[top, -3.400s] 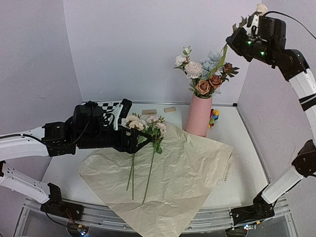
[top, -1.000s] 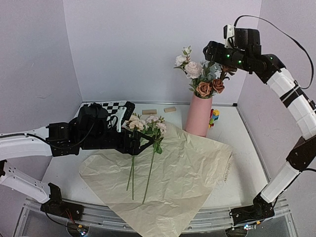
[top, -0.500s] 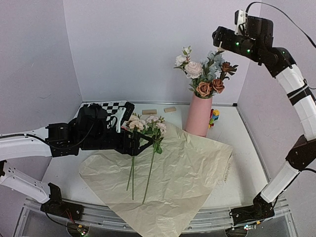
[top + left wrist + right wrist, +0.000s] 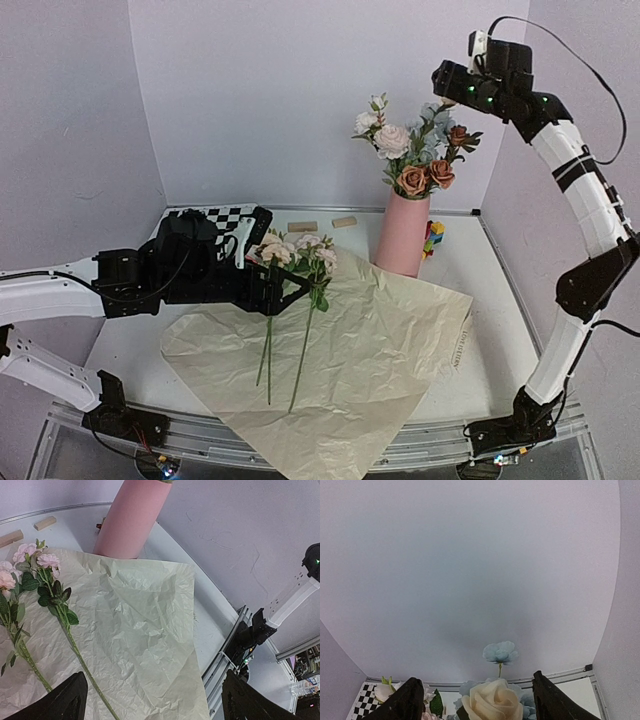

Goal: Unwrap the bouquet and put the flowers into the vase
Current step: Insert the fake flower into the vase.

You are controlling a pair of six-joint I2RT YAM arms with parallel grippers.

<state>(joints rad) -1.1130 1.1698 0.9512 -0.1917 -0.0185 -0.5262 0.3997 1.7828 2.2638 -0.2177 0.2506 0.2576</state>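
Observation:
The pink vase (image 4: 402,236) stands at the back right with several flowers (image 4: 414,152) in it. My right gripper (image 4: 444,88) hangs open just above those blooms; in the right wrist view a cream rose (image 4: 492,703) and a blue bloom (image 4: 500,652) show beyond its spread jaws (image 4: 477,706). Three pink-headed flowers (image 4: 296,250) lie on the flat, unfolded paper (image 4: 385,350). My left gripper (image 4: 285,290) is open low over their stems. In the left wrist view one stem (image 4: 80,657) runs between its fingers (image 4: 69,703), untouched.
Two small wooden blocks (image 4: 303,226) (image 4: 345,221) lie by the back wall. Colourful toy blocks (image 4: 433,238) sit behind the vase on its right. A checkerboard patch (image 4: 225,214) lies behind the left arm. The paper's near corner hangs over the table's front rail (image 4: 430,445).
The right gripper, which earlier held a stem high over the vase, has come down to the blooms and drawn up and right off them, empty. The left arm has stayed put.

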